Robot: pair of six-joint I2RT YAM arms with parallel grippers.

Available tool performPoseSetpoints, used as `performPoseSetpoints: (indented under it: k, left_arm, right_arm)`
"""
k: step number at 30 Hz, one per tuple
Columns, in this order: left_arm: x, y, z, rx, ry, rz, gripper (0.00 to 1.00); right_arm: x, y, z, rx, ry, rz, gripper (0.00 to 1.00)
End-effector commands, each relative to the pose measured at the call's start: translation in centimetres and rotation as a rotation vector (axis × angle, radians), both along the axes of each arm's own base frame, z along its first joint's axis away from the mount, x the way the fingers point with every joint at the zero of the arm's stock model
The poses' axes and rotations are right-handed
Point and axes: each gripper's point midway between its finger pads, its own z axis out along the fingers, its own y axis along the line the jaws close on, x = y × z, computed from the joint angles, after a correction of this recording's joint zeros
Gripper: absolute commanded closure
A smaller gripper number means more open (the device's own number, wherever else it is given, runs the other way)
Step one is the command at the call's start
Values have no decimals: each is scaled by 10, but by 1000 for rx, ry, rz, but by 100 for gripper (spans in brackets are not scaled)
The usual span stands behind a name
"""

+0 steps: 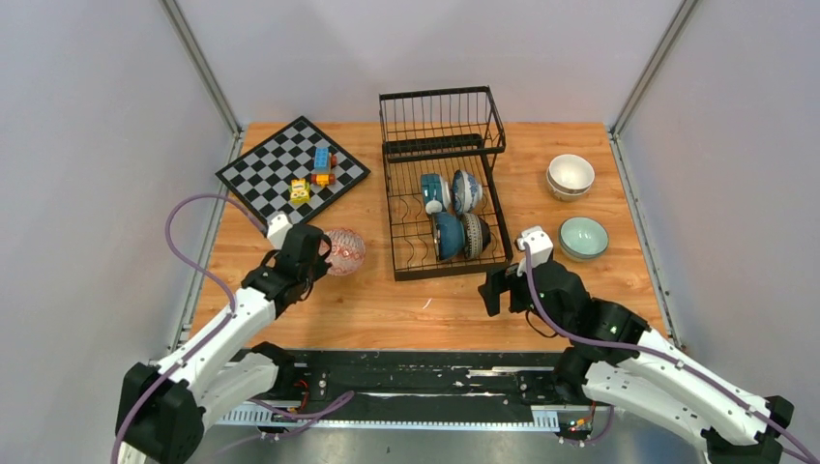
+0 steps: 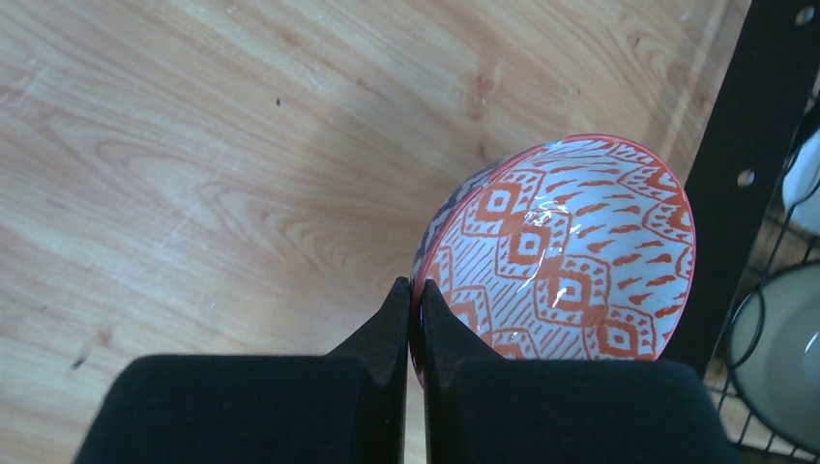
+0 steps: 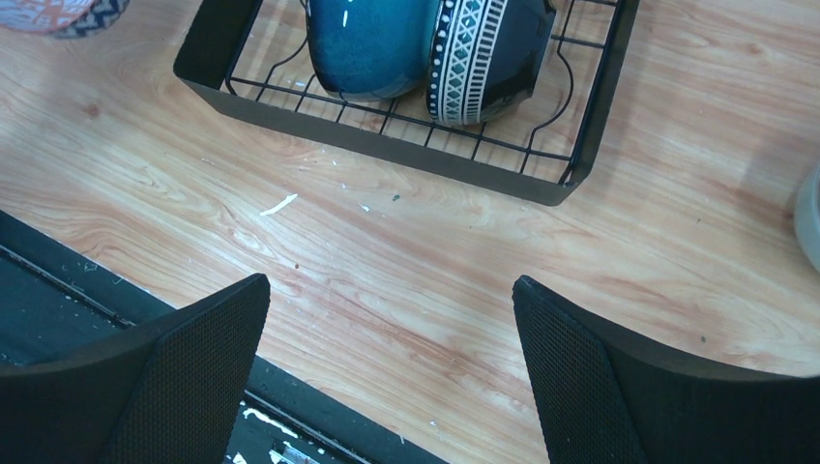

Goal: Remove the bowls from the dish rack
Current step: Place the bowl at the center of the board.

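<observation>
The black wire dish rack [image 1: 401, 208] stands mid-table with bowls on edge in it: a white-and-blue one [image 1: 435, 191], a blue-white patterned one [image 1: 467, 189], a dark teal one [image 1: 447, 235] [image 3: 372, 43] and a dark banded one [image 1: 475, 234] [image 3: 483, 53]. My left gripper [image 1: 323, 259] [image 2: 416, 290] is shut on the rim of a red-patterned bowl [image 1: 346, 251] [image 2: 571, 242], tilted over the table just left of the rack [image 2: 735, 193]. My right gripper [image 1: 499, 282] [image 3: 389, 285] hangs open and empty above bare wood, in front of the rack's near right corner [image 3: 571, 184].
Stacked cream bowls [image 1: 571, 176] and a mint bowl [image 1: 584, 237] sit on the table right of the rack. A chessboard [image 1: 276, 164] with toy blocks [image 1: 321, 166] lies at the back left. The black base rail [image 1: 425, 372] runs along the near edge.
</observation>
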Motion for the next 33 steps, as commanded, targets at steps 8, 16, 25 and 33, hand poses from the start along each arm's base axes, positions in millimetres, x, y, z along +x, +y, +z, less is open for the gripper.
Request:
performPoseSetpoints:
  k: [8,16,25,33]
  left_arm:
    - [80,-18,11,-129,-96,64,100]
    - [115,-26,1,-101,-68,55,100]
    - [136,-27,-12,-77,-30,52,100]
    - [139,-21,-24,-38,4,55,100]
  right_arm:
    - [-3,2,-19,54,39,-19,1]
    - [-1,0,-16,46,23,-32,1]
    - [-1,-1,-20,43,31,-38,1]
    - [-2,-1,-23,36,41,-37,1]
